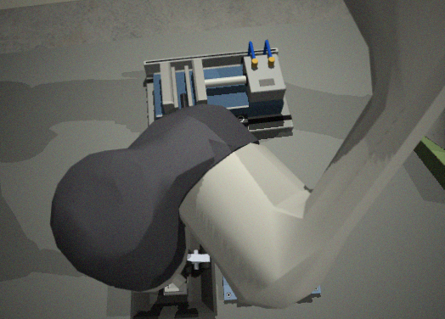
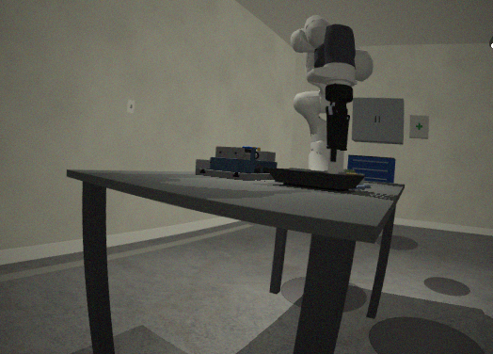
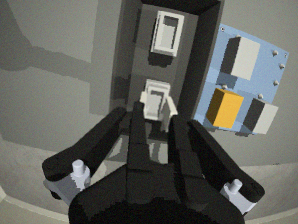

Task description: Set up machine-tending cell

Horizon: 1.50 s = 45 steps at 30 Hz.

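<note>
Finished part (image 3: 157, 99), pale, pocket side facing the wrist camera, at the gripper (image 3: 156, 111) fingertips, at the near end of the outfeed tray (image 3: 132, 43). Whether the fingertips have hold of it, and whether it touches the tray floor, I cannot tell from here. A second finished part (image 3: 166, 31) lies flat further along the same tray, pocket up. Beside the tray, the blue infeed plate (image 3: 269, 79) carries a brass blank (image 3: 228, 110) and two pale aluminium blanks (image 3: 246, 58), one at either end of the plate. From the side, the arm (image 2: 329, 54) stands tall with the gripper pointing straight down over the tray. Across the table (image 2: 198, 195), the vise (image 1: 212, 86) sits open; two blue hoses (image 1: 259, 49) rise from its far block.
</note>
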Each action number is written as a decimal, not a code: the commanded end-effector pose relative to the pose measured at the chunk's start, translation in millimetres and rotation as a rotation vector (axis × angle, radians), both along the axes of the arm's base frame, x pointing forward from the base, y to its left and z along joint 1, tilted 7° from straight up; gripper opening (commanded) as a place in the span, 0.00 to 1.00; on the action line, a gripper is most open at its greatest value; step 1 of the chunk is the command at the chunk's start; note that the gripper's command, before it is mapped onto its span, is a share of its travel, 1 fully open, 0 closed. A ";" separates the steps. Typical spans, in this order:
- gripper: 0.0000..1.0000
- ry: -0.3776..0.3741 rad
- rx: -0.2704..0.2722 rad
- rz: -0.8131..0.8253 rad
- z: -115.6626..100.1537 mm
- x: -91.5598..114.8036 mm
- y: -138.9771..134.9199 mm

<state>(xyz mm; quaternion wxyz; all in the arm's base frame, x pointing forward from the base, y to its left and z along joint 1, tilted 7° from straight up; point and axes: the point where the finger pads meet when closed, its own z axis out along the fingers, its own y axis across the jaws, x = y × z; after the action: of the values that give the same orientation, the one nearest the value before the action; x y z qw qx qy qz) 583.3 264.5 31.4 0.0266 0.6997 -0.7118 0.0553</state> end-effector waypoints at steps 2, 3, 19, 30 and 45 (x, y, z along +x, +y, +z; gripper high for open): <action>0.00 -0.008 0.001 0.004 1.5 3.3 0.4; 0.00 -0.008 0.001 0.004 1.5 3.3 0.4; 0.00 -0.008 0.001 0.004 1.5 3.3 0.4; 0.40 -0.008 0.001 0.004 1.5 3.3 0.4; 0.40 -0.008 0.001 0.004 1.5 3.3 0.4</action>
<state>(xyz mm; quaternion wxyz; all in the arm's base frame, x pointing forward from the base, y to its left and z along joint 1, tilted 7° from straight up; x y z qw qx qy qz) 584.2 264.8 31.9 0.0256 0.6997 -0.7119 0.0556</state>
